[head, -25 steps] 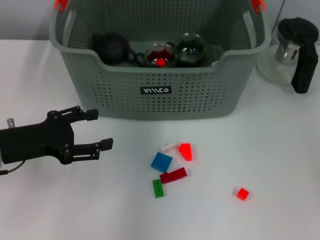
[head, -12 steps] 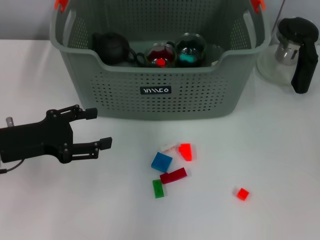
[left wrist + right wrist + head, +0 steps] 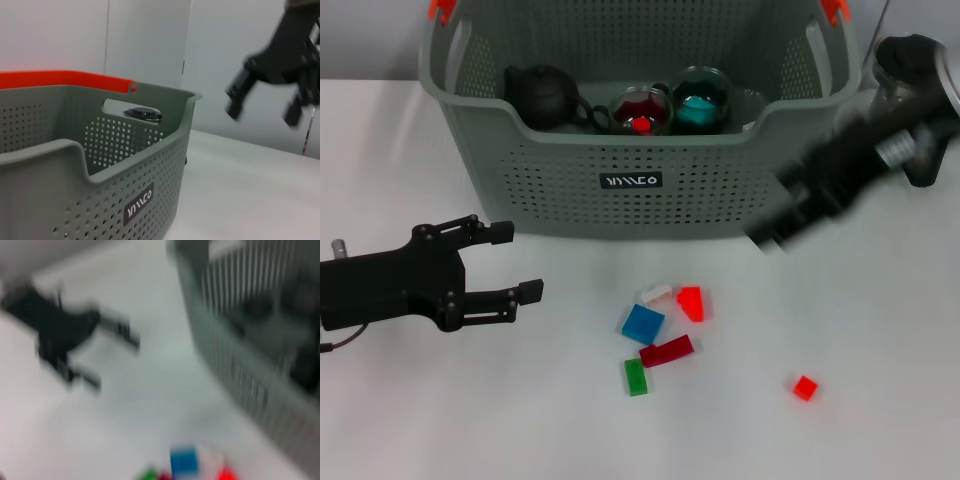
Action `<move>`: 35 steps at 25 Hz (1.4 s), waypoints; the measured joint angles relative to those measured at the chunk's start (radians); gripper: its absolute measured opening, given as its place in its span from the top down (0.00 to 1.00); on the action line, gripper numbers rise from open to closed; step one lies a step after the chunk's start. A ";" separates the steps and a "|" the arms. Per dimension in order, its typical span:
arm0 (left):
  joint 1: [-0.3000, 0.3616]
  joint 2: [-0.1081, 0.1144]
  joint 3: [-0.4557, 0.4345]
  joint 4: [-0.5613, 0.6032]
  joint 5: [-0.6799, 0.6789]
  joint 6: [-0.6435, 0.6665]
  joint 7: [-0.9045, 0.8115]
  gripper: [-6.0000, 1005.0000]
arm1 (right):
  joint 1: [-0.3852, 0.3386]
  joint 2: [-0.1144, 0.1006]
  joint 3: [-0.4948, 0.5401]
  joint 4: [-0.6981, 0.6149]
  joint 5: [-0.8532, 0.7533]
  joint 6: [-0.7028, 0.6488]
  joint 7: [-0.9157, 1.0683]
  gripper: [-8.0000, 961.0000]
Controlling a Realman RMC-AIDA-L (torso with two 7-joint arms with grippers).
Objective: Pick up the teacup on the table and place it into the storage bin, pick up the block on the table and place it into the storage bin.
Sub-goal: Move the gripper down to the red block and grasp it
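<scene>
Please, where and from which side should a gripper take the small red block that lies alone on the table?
Grip the small red block from straight above, fingers across its two opposite flat sides. It lies low on the table, apart from the other blocks, so nothing crowds it.

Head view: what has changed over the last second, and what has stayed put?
The right gripper has swung into view from the right, blurred with motion, in front of the storage bin's right front corner, carrying nothing visible. The left gripper has kept its place, jaws open and empty. The blocks, including the blue block, lie as before.
</scene>
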 joint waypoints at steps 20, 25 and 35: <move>0.002 -0.003 0.000 -0.003 0.001 0.000 0.005 0.17 | -0.051 0.031 -0.434 0.149 -0.170 0.110 0.191 0.19; 0.003 -0.003 0.000 -0.005 0.001 -0.007 0.006 0.17 | -0.053 0.031 -0.474 0.209 -0.163 0.168 0.201 0.20; 0.002 -0.005 0.000 -0.006 -0.001 -0.009 0.006 0.17 | -0.067 0.031 -0.552 0.268 -0.167 0.267 0.219 0.23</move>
